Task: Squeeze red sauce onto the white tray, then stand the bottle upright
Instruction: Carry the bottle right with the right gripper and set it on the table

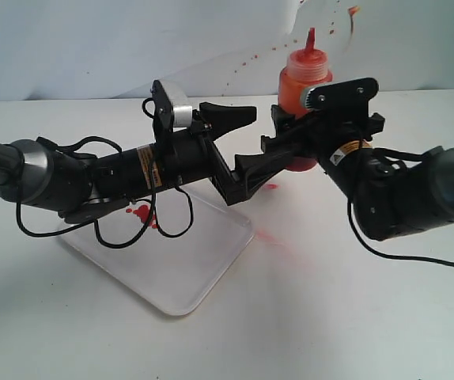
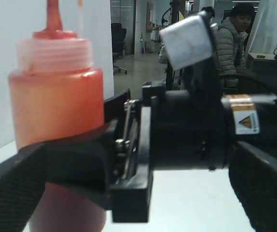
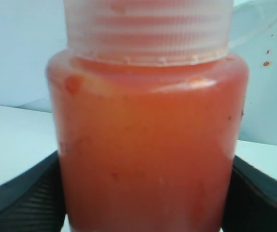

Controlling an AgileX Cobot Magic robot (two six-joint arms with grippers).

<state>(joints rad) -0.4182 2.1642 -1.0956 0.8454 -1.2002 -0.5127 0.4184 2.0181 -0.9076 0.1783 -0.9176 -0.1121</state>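
The bottle (image 1: pixel 302 83) is held upright above the back of the table, orange-red with a pointed red nozzle. My right gripper (image 1: pixel 290 136) is shut on its lower body; its black fingers (image 3: pixel 25 203) press both sides of the bottle (image 3: pixel 143 145). My left gripper (image 1: pixel 243 142) is open just left of the bottle, holding nothing, with the right gripper's black body between its spread fingers (image 2: pixel 13 193). The bottle (image 2: pixel 56 101) shows beside it. The white tray (image 1: pixel 187 269) lies front left, with red sauce (image 1: pixel 141 212) blobs partly hidden under the left arm.
A red spot (image 1: pixel 270 187) and a faint pink smear (image 1: pixel 265 235) mark the table between tray and bottle. Red splashes (image 1: pixel 334 32) dot the back wall. Loose black cables (image 1: pixel 132 229) hang from the left arm over the tray.
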